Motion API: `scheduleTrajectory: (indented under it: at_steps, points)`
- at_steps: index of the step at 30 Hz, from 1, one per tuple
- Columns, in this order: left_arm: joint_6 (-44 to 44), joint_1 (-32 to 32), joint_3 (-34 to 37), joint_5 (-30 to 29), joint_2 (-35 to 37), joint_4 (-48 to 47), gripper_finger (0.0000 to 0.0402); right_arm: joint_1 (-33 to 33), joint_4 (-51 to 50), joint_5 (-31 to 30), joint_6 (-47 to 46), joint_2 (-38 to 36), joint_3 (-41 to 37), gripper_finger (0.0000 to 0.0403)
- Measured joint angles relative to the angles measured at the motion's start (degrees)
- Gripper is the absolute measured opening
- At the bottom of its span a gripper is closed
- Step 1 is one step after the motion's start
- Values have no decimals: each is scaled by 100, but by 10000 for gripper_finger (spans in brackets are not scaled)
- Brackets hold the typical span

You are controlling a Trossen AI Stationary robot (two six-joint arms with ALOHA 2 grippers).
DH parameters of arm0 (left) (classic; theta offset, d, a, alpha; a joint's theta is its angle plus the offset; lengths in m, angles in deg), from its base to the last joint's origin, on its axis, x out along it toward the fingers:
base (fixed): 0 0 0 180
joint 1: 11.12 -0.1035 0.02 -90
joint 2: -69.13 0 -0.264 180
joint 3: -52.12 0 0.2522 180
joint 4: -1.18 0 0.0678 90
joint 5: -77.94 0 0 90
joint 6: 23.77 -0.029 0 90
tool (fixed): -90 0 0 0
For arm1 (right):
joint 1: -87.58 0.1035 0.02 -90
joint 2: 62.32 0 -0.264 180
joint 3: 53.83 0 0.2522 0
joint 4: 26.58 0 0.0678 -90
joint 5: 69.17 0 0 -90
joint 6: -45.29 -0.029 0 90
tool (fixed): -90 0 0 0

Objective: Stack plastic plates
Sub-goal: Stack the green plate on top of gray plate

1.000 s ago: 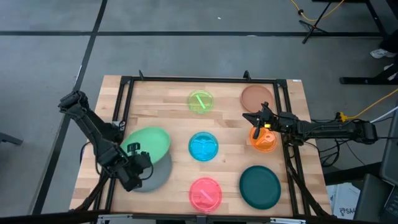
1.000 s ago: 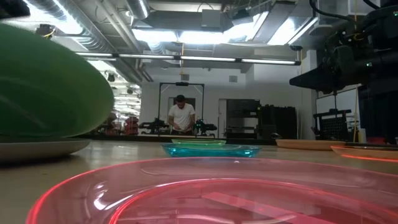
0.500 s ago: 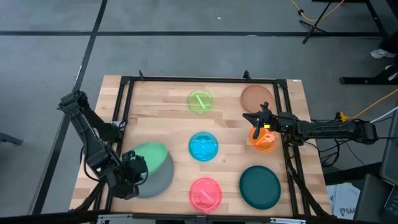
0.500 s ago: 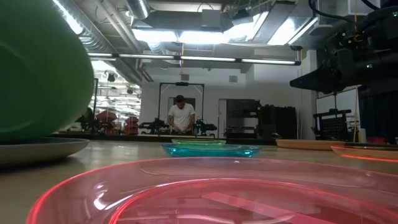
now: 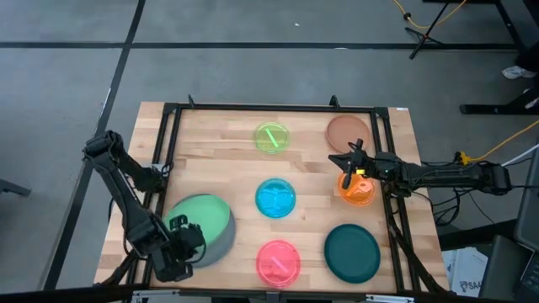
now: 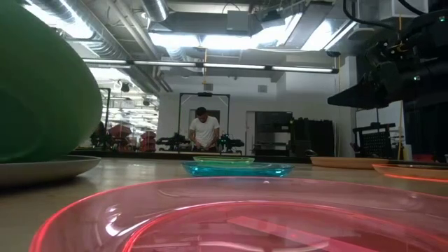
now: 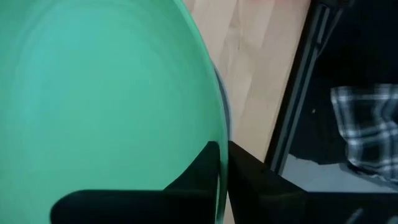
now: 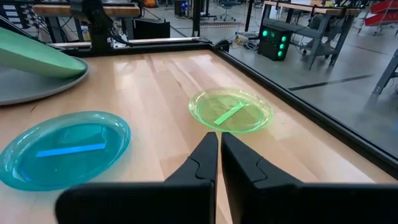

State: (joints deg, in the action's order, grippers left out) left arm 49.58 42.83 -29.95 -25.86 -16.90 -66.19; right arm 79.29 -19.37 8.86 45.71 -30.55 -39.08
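The left pincer (image 5: 187,238) is at the near-left corner of the bench (image 5: 227,147), clamped on the rim of the light green plate (image 5: 200,216); the left wrist view shows the 2 fingers (image 7: 205,168) pinching that rim between them. The plate is tilted, its held edge raised, over the grey plate (image 5: 221,240), which lies flat beneath it and shows only as a crescent on the near right side. In the low view the light green plate (image 6: 42,91) slopes steeply above the grey plate (image 6: 45,168).

The right pincer (image 5: 351,160) hovers at the right side of the bench above the orange plate (image 5: 358,189), its fingers narrowed nearly together with nothing between them, as the right wrist view shows.

The other plates lie apart on the bench: the lime plate (image 5: 271,137) at the far middle, the brown plate (image 5: 347,130) at the far right, the blue plate (image 5: 275,199) in the centre, the pink plate (image 5: 278,261) at the near middle and the dark teal plate (image 5: 352,252) at the near right.

A person (image 6: 204,131) stands in the room behind.
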Motion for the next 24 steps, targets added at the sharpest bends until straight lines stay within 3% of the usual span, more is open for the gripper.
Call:
scheduleTrajectory:
  at_steps: [5,14,19,24]
  points:
    - [-337,-8,0,-196,-395,296,15,2,34,0,-8,0,0,14]
    - [-316,-41,0,227,-1123,506,16,2,13,14,-42,-2,0,14]
    - [178,-49,0,188,-1324,538,27,1,-7,109,-156,0,0,14]
    - [792,-69,0,206,-1333,595,70,2,-15,257,-163,0,0,14]
